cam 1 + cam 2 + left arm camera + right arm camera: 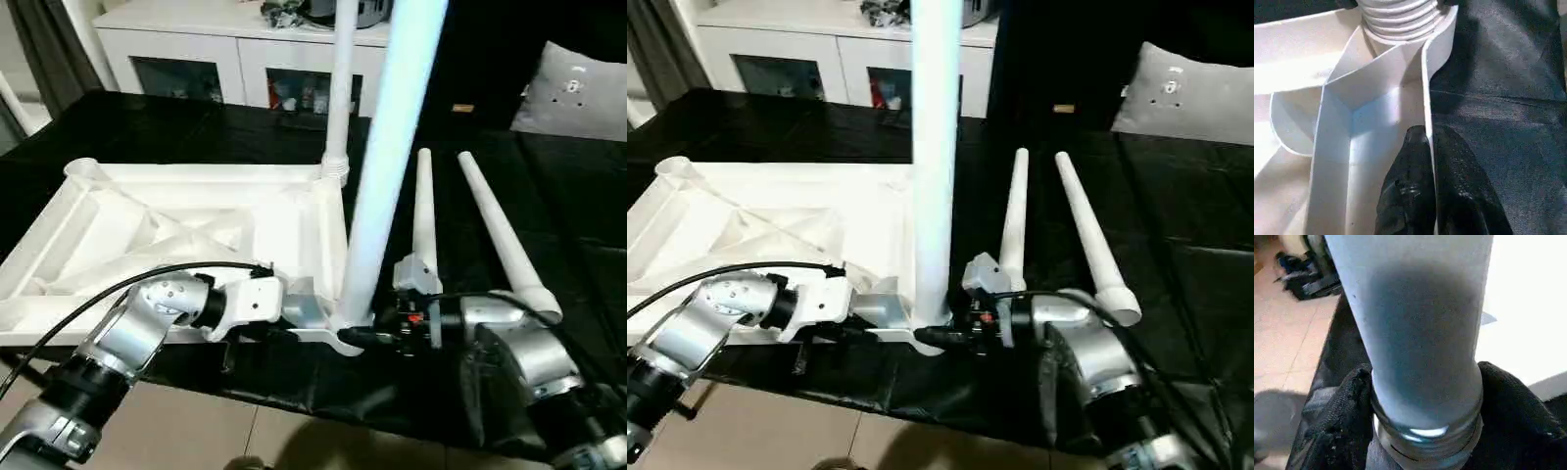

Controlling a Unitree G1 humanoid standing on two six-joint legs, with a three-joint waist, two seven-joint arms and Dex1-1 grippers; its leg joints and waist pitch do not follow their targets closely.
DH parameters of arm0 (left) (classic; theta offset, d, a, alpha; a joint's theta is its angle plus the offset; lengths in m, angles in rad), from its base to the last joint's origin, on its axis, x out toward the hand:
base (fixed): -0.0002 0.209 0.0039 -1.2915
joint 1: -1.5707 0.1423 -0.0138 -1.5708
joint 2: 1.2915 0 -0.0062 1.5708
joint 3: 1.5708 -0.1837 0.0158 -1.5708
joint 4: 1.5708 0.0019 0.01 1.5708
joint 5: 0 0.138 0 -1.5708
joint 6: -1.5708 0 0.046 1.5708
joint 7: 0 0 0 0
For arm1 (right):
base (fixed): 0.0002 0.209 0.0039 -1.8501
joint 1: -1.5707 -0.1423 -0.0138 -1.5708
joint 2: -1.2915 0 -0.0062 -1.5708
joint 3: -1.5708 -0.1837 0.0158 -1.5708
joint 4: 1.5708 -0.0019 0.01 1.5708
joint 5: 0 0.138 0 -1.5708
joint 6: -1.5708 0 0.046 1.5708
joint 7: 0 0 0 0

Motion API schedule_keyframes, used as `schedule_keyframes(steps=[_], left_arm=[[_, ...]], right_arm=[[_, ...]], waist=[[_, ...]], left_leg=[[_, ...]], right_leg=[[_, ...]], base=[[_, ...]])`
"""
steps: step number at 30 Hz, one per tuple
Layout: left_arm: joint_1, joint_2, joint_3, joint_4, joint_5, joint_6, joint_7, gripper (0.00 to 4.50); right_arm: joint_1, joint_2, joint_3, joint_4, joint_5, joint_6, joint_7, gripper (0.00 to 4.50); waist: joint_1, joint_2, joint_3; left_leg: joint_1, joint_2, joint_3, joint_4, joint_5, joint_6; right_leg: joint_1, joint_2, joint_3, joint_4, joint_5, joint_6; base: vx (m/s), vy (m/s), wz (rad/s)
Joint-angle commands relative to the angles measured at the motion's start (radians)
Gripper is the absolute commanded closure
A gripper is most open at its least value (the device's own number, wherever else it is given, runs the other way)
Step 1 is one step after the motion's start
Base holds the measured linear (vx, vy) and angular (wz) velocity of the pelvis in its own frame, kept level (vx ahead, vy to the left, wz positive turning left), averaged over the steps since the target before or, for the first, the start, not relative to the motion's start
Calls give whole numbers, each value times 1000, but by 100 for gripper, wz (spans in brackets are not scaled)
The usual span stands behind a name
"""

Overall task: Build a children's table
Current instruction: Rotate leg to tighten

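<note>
On the worktop: table top [186,230] lay upside down on the black worktop [578,196], ribbed underside up, one leg already standing in the far corner socket [338,98].
Near corner: second leg [392,157] stood upright in the socket closest to the robot, right between the two arms.
Right end effector [1425,431]: fingers [1339,426] sat on either side of that leg's threaded base, closed around it.
Left end effector [1432,186]: pinched shut on the table top's thin side wall, just beside the same corner socket.
Spare legs: two more [424,211] [500,230] lay flat on the worktop, side by side, just beyond the right arm.
Background: white cabinet [225,49] behind the worktop.
</note>
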Motion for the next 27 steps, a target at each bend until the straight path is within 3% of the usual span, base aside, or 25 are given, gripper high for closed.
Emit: schedule_keyframes(steps=[1,3,6,7,9,11,12,16,17,21,25,27], left_arm=[[22,-48,-20,-69,-15,81,42,450],[25,-75,-13,-89,-6,129,90,450],[25,-158,4,-120,20,232,218,450],[23,-182,9,-126,22,258,249,450],[20,-209,14,-132,27,289,284,450],[18,-232,16,-137,35,313,310,450],[14,-263,16,-144,43,346,344,450],[0,-306,3,-132,85,366,405,450],[-1,-301,3,-128,89,362,404,450],[-1,-282,2,-129,107,370,410,450],[1,-256,4,-122,118,354,408,450],[1,-218,12,-96,121,308,374,450]], right_arm=[[-5,91,2,22,-28,32,-160,176],[-17,144,-16,53,-44,41,-258,176],[-62,250,-57,142,-70,59,-455,176],[-74,267,-63,163,-77,60,-493,176],[-88,287,-73,188,-84,63,-535,176],[-97,303,-83,202,-83,66,-564,176],[-106,316,-84,216,-100,55,-591,120],[-106,325,-93,218,-113,39,-600,90],[-103,324,-97,215,-111,34,-599,78],[-103,319,-108,220,-111,20,-607,33],[-94,299,-112,214,-109,-9,-588,3],[-64,253,-128,173,-82,-51,-514,3]], waist=[[-9,3,-54],[-27,0,-51],[-57,14,-47],[-69,10,-43],[-85,9,-40],[-91,7,-40],[-91,3,-42],[-86,2,-46],[-76,3,-47],[-66,4,-51],[-60,4,-49],[-49,9,-51]], left_leg=[[-2,37,-1,-71,-195,36],[1,34,-3,-74,-233,13],[5,32,-11,-77,-300,-1],[5,29,-15,-76,-339,-4],[22,20,-11,-67,-373,4],[26,17,-12,-66,-388,19],[23,19,-12,-66,-380,18],[22,22,-10,-67,-339,32],[18,25,-9,-71,-318,38],[8,33,-10,-77,-270,38],[8,29,-6,-76,-273,37],[8,30,-6,-76,-254,40]], right_leg=[[55,-91,57,-79,-415,-89],[54,-90,52,-87,-476,-72],[52,-88,44,-98,-529,-52],[54,-86,33,-106,-555,-45],[44,-88,30,-120,-593,-38],[43,-87,27,-127,-619,-19],[45,-87,28,-123,-609,-21],[44,-87,35,-119,-568,-34],[45,-88,42,-110,-527,-51],[54,-89,52,-91,-410,-90],[54,-91,51,-96,-454,-79],[53,-91,54,-97,-456,-66]], base=[[0,0,0],[0,0,0],[0,0,0],[0,0,0],[0,0,0],[0,0,0],[0,0,0],[0,0,0],[0,0,0],[0,0,0],[0,0,0],[0,0,0]])
